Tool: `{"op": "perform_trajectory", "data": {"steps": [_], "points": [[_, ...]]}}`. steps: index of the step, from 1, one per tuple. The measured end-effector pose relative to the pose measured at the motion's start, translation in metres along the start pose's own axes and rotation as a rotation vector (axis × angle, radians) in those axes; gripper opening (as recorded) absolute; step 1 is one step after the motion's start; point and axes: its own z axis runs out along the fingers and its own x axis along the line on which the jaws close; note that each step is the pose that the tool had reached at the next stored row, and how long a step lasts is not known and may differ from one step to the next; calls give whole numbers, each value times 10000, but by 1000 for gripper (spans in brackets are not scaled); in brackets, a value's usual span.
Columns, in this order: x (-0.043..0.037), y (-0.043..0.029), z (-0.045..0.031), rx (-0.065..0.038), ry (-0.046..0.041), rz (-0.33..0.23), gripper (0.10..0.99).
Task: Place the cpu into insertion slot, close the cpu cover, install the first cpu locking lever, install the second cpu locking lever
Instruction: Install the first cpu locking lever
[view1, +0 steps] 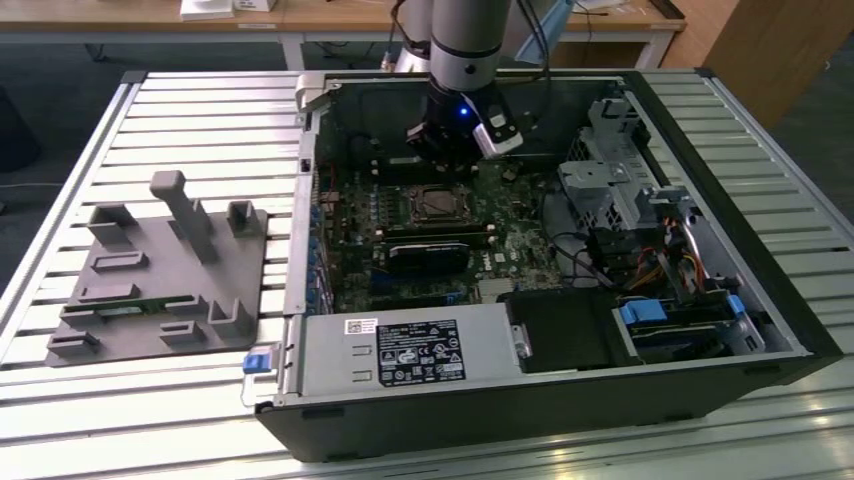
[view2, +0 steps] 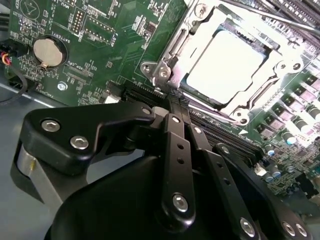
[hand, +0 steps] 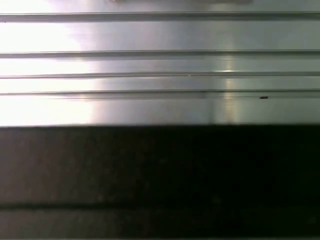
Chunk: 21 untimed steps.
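The slatted metal desk (view1: 200, 110) carried an open computer case (view1: 747, 300), and the arm reached down into it. On the green motherboard (view2: 100, 45) the insertion slot (view2: 165, 70) held the cpu (view2: 222, 67), the cpu cover (view2: 260, 90) lying closed around it. The claw (view2: 176, 100) hung just beside the socket's edge, fingers (view2: 175, 130) pinched together, holding nothing.

A ribbed, pale metal worktop (view1: 187, 110) fills the foreground. Behind it stand wooden desks (view1: 334, 20) on a dark floor (view1: 54, 70).
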Motion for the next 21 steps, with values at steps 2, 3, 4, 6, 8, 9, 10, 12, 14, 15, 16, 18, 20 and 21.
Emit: {"op": "perform_trajectory", "data": {"steps": [2,3,4,6,8,9,10,12,14,15,16,18,20,21], "points": [[0,2,9,70,-2,0,106],[-1,5,17,95,-9,-1,106],[-1,7,20,137,-9,-1,106],[0,13,24,168,-8,-1,106],[0,22,32,172,-7,-1,106],[-1,24,33,174,-7,-2,106],[0,27,33,174,-7,-1,106],[-1,29,27,167,-9,-2,106],[-1,32,-18,165,-11,-1,106],[-1,34,-53,170,-8,-1,106],[-1,37,-91,168,-9,-1,106],[-1,40,-146,169,-9,0,106],[-1,38,-150,168,-9,-2,106],[-2,31,-151,169,-8,-2,106]]}}
